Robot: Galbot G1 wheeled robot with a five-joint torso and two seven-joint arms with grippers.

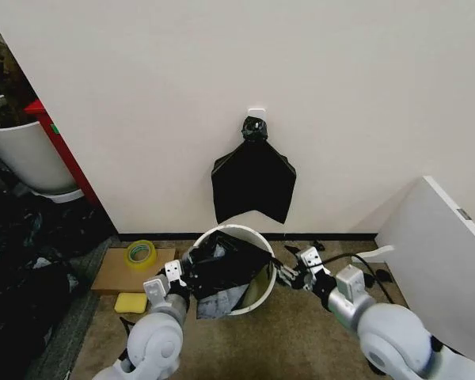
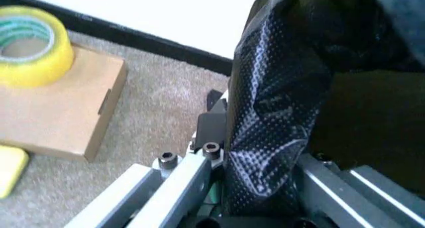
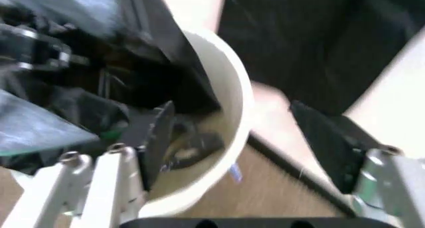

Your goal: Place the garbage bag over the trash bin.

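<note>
The cream-white trash bin (image 1: 257,294) stands on the carpet below the wall. The black crinkled garbage bag (image 1: 218,265) lies bunched in its mouth and hangs over the left side of the rim. My left gripper (image 1: 182,277) is at the bin's left edge, shut on a fold of the garbage bag (image 2: 279,98), which runs up between its fingers (image 2: 182,178). At the bin's right side, my right gripper (image 1: 289,273) is open. In the right wrist view its jaws are above the bin's rim (image 3: 229,88), neither finger (image 3: 156,133) inside.
A flat black bag bundle (image 1: 253,178) hangs from a wall hook above the bin. A yellow tape roll (image 1: 141,253) sits on a cardboard box (image 1: 111,277), with a yellow sponge (image 1: 131,302) beside it. A white panel (image 1: 439,245) leans at right, a large white tub (image 1: 24,154) at far left.
</note>
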